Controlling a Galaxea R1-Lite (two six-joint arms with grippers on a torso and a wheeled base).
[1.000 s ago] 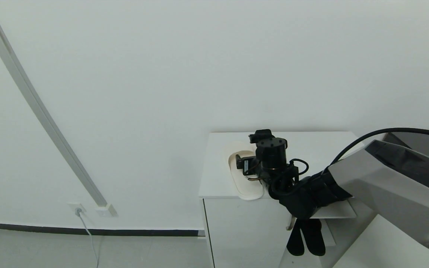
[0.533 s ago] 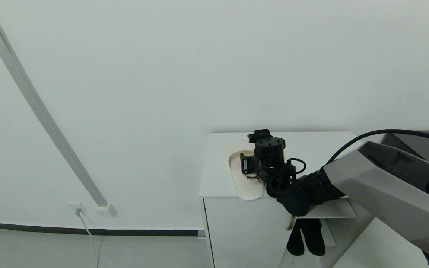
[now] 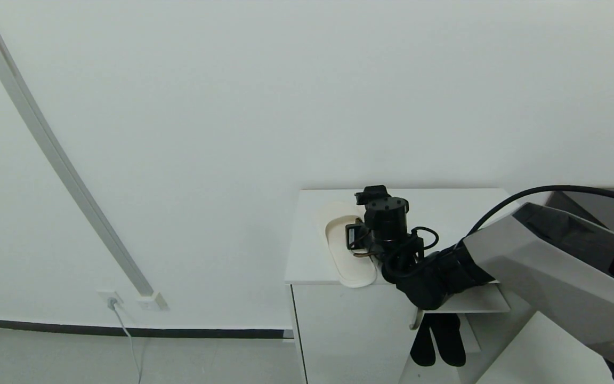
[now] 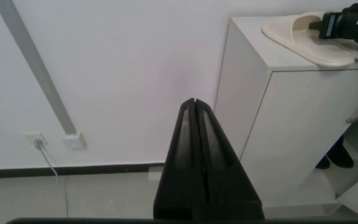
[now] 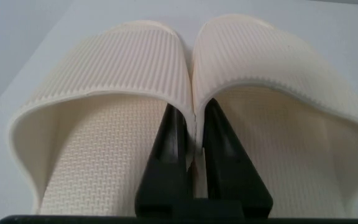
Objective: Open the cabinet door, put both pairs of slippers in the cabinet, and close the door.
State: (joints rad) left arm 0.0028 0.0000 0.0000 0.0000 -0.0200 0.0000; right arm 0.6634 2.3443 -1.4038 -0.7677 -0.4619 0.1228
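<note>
A pair of cream slippers (image 3: pixel 345 261) lies on top of the white cabinet (image 3: pixel 309 256), its heels hanging slightly over the front edge. My right gripper (image 3: pixel 357 238) is over it. In the right wrist view the gripper (image 5: pixel 194 134) is shut on the cream slippers (image 5: pixel 104 87), one finger inside each strap and the two inner strap walls pinched between them. A pair of black slippers (image 3: pixel 437 341) stands on a shelf inside the cabinet, whose right door (image 3: pixel 541 352) is open. My left gripper (image 4: pixel 194 109) is shut and empty, held low to the left of the cabinet (image 4: pixel 291 124).
The cabinet's left door is closed, with a metal handle (image 3: pixel 418 319) at its right edge. A wall socket with a cable (image 3: pixel 108 302) and a slanting white conduit (image 3: pixel 62 160) are on the wall to the left. Open floor lies left of the cabinet.
My right gripper has shifted slightly toward the slippers' straps, and the cream slippers have moved a little to the left. The left arm stays put.
</note>
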